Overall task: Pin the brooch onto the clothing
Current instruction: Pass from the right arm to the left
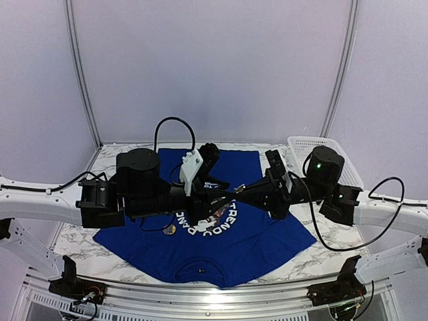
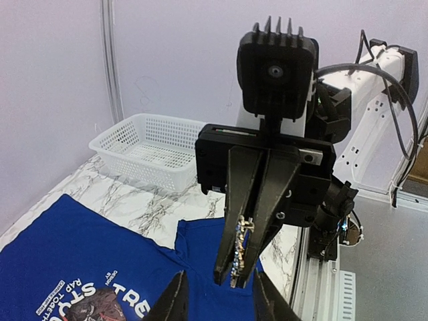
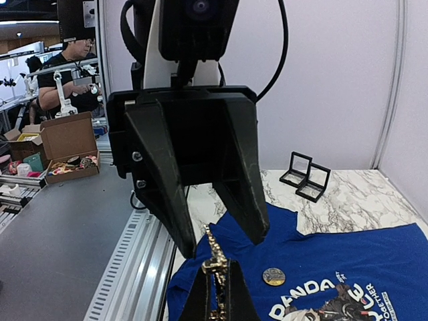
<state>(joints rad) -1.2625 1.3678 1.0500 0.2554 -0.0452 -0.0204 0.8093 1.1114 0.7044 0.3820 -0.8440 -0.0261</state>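
The right gripper (image 2: pixel 233 278) has its two fingers pressed together on the brooch (image 2: pixel 240 244), a narrow gold piece set with glittering stones that stands up between the pads. The left gripper (image 3: pixel 225 242) faces it tip to tip, its fingers partly open and closing. Its tips sit on either side of the brooch's upper end; whether they touch it cannot be told. Both meet in the air above the shirt (image 1: pixel 267 234), which lies flat on the marble table (image 2: pixel 154 207), collar toward the arm bases.

A white mesh basket (image 2: pixel 120 137) stands on the table at the far right corner, just past the shirt's sleeve. A small black case (image 3: pixel 304 175) lies opened into two square halves on the marble beyond the shirt's left side. Off the table, a cardboard box (image 3: pixel 63 144) holds small mixed items too small to make out, and a person (image 3: pixel 73 57) stands behind it.

A round gold-coloured disc (image 3: pixel 273 276) rests on the shirt near the print. The arms cross over the chest graphic and hide much of it from above.

White lettering rings the print: "TRENDY" reads in the top view, "PANDA" in the right wrist view, and smaller text reads "RAP TOGETHER".
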